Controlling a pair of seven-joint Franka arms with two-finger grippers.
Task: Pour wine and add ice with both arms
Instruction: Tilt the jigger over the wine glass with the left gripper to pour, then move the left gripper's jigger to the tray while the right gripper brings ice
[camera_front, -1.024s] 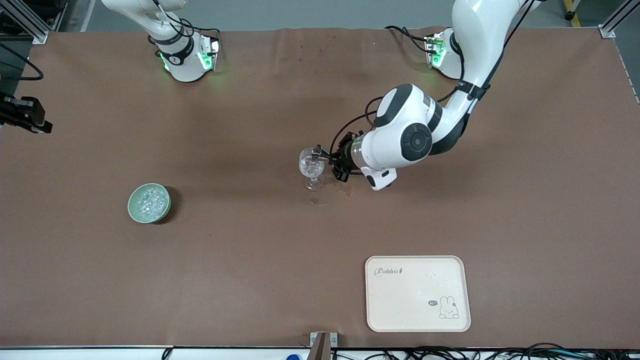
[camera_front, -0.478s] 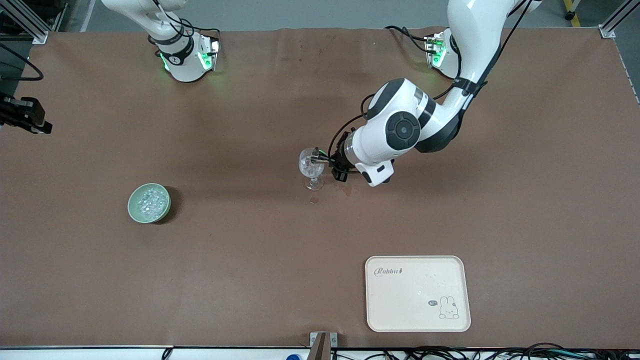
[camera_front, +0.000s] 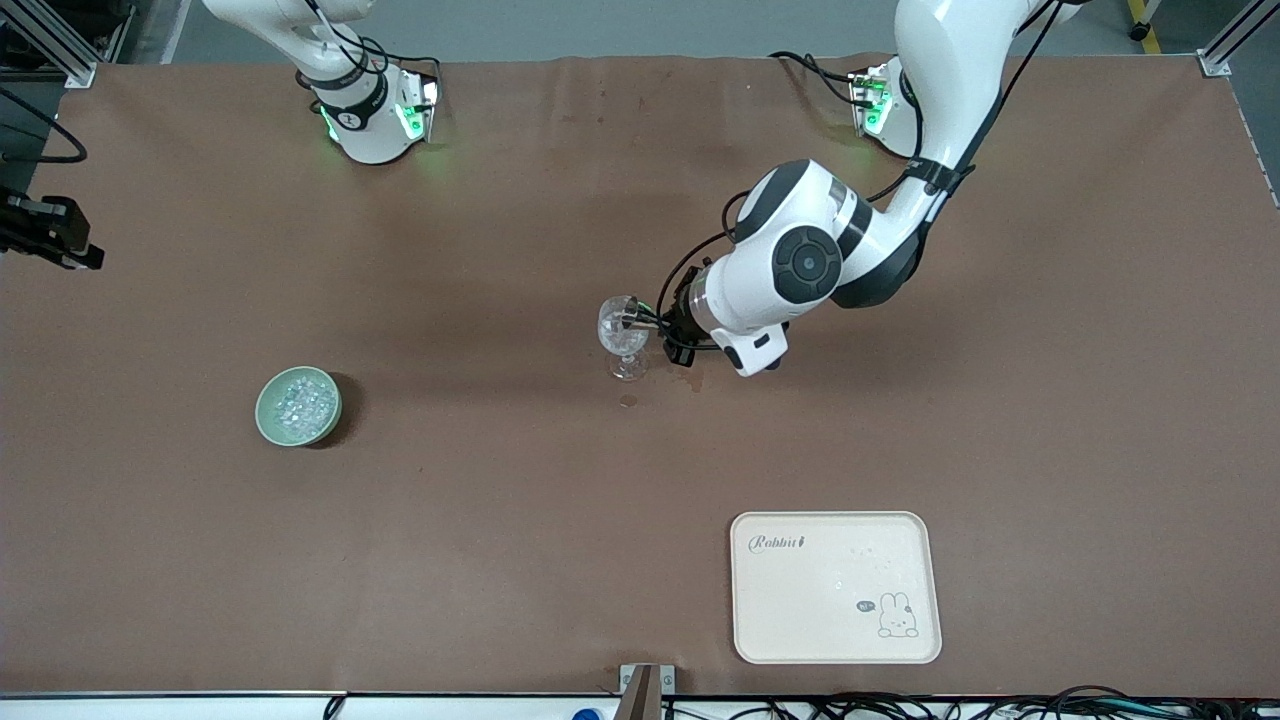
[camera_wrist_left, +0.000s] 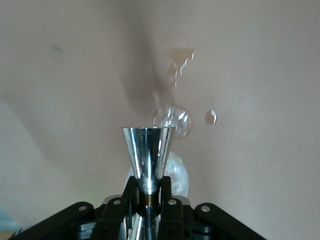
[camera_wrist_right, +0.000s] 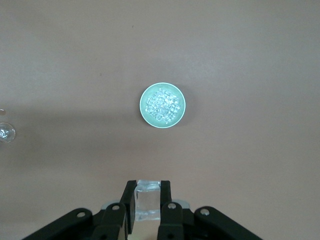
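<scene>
A clear stemmed glass (camera_front: 625, 338) stands mid-table; it also shows in the left wrist view (camera_wrist_left: 172, 120). My left gripper (camera_front: 662, 323) is shut on a silver cone-shaped jigger (camera_front: 629, 314), held on its side with its mouth at the glass rim; the jigger (camera_wrist_left: 148, 152) sits between the fingers of that gripper (camera_wrist_left: 148, 196). A pale green bowl (camera_front: 262, 412) holds the ice (camera_front: 300, 402) toward the right arm's end. My right gripper (camera_wrist_right: 148, 192) is high over the table, shut on one clear ice cube (camera_wrist_right: 148, 201), with the bowl (camera_wrist_right: 142, 106) and its ice (camera_wrist_right: 161, 104) below. The right gripper is at the edge of the front view.
A cream tray (camera_front: 835, 590) with a rabbit print lies near the front edge at the left arm's end. Wet spots (camera_front: 628, 401) mark the brown table beside the glass foot.
My left arm's wrist and forearm have turned and shifted a little toward the bases, with the jigger staying at the glass rim. The bowl and tray have not moved.
</scene>
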